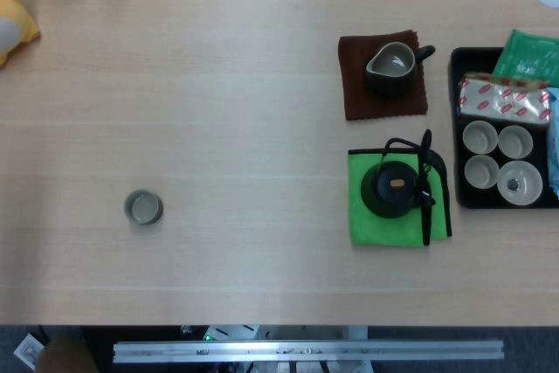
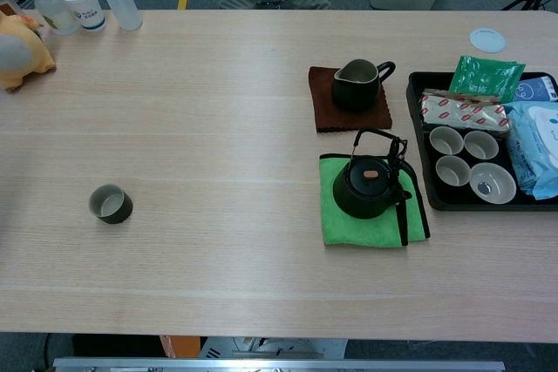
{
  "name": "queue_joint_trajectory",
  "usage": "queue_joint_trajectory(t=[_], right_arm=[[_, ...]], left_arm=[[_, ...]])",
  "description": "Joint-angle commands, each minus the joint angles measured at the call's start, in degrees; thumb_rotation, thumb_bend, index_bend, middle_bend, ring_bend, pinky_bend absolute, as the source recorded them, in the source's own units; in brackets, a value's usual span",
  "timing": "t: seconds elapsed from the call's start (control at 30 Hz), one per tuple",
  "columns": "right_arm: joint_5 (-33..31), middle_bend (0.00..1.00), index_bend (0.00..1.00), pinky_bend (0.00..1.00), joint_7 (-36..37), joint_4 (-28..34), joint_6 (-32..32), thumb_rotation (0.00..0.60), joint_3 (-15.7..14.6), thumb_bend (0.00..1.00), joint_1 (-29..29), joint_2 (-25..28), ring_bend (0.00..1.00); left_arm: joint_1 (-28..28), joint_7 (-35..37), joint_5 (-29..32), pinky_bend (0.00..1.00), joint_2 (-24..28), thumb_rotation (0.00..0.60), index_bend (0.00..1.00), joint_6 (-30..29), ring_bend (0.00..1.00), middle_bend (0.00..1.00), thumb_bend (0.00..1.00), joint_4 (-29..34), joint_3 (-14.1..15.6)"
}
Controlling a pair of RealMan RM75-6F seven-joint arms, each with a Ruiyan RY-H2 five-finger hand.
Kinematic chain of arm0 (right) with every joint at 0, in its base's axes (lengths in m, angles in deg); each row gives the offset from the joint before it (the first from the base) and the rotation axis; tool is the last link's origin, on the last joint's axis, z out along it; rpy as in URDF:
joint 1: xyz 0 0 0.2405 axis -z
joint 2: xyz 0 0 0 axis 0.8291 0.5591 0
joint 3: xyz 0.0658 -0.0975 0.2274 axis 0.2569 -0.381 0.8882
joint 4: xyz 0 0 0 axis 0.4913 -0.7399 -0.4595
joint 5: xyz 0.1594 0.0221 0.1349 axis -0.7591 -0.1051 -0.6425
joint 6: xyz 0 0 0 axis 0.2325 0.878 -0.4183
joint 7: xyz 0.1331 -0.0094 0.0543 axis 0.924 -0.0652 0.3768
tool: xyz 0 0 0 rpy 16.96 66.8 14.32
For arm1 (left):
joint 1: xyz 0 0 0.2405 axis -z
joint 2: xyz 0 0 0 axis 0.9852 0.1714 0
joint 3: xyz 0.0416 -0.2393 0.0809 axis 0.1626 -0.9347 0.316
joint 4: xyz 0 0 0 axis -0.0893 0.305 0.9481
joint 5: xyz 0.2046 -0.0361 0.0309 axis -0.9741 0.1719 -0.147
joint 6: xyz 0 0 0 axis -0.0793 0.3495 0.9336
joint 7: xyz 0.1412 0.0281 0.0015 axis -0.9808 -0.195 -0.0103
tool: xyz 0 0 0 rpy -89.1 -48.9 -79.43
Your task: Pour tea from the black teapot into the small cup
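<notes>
Teapot (image 2: 366,187) first: the black teapot stands upright on a green cloth (image 2: 336,224) at the right part of the table (image 2: 227,111), with its lid on and its thin arched handle raised above it. It looks like cast iron, so you should expect it heavy and stiff, more so if it is full (the pictures do not show the level). I judge the handle is the best place to take it, near the top of the arch, so the pot hangs steady before you tilt it.

The small cup (image 2: 111,204) stands open and upright, well apart from the teapot, far on the left side. It looks light and easy to push over.

Neither hand shows in either view, so I cannot tell how the fingers are.

The table is smooth pale wood, probably slippery under the cup. Beside the teapot lies a black tray (image 2: 418,141) with white cups, and behind it a dark pitcher (image 2: 356,84) on a brown mat.
</notes>
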Motion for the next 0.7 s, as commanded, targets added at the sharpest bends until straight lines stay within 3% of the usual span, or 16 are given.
queue_joint_trajectory(t=[0.03,0.4,0.7], right_arm=[[-0.19,0.47,0.45,0.36,-0.14,-0.02,-0.73,0.6,-0.15,0.03,-0.24,-0.05,0.4],[2.77,0.47,0.45,0.36,1.8,1.29,-1.85,0.6,-0.3,0.03,-1.97,1.27,0.4],[6.69,0.46,0.45,0.36,1.35,4.23,-8.22,0.6,-0.02,0.03,-7.85,3.09,0.39]], left_arm=[[-0.06,0.12,0.04,0.21,0.03,0.6,0.23,0.09,0.28,0.34,0.28,0.01,0.11],[-0.2,0.34,-1.0,0.21,0.31,0.6,0.23,-0.17,0.28,0.34,0.28,0.67,0.48],[-0.09,-0.27,-0.91,0.21,0.29,0.6,0.23,0.07,0.28,0.34,0.28,1.42,0.46]])
